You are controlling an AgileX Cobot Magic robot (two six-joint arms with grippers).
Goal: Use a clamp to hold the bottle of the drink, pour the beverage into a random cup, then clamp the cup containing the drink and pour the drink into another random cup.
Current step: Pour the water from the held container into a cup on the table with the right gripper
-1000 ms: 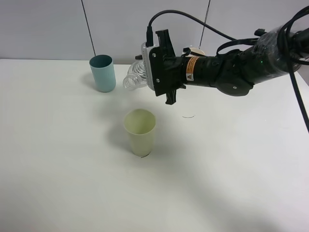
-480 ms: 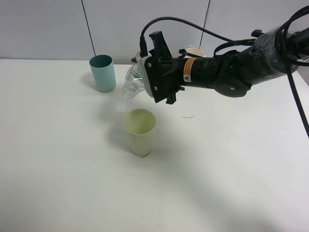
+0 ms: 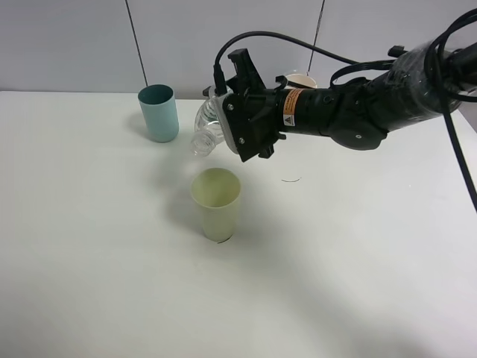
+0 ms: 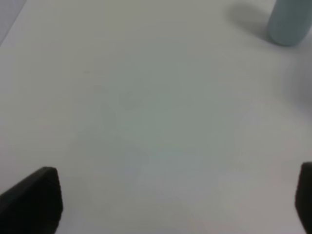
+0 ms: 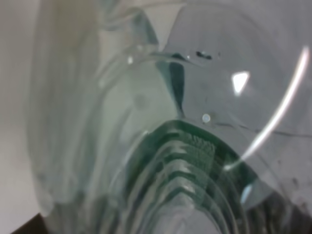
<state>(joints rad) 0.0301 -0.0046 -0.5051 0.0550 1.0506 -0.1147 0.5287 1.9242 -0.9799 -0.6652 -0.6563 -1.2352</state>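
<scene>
Exterior high shows white table point(image 3: 89, 283), grey wall point(image 3: 67, 45); right gripper point(image 3: 222, 113) grips bottle point(image 3: 204, 125), left gripper point(image 4: 168, 197) wide.

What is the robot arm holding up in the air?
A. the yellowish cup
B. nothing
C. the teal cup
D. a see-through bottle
D: the right gripper is shut on the clear bottle, tipped mouth-down, while the yellowish cup and the teal cup stand untouched.

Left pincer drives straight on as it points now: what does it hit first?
Probably bare table. The open left pincer has nothing between its fingers; the teal cup stands off to the side of that line, though depth is unclear.
</scene>
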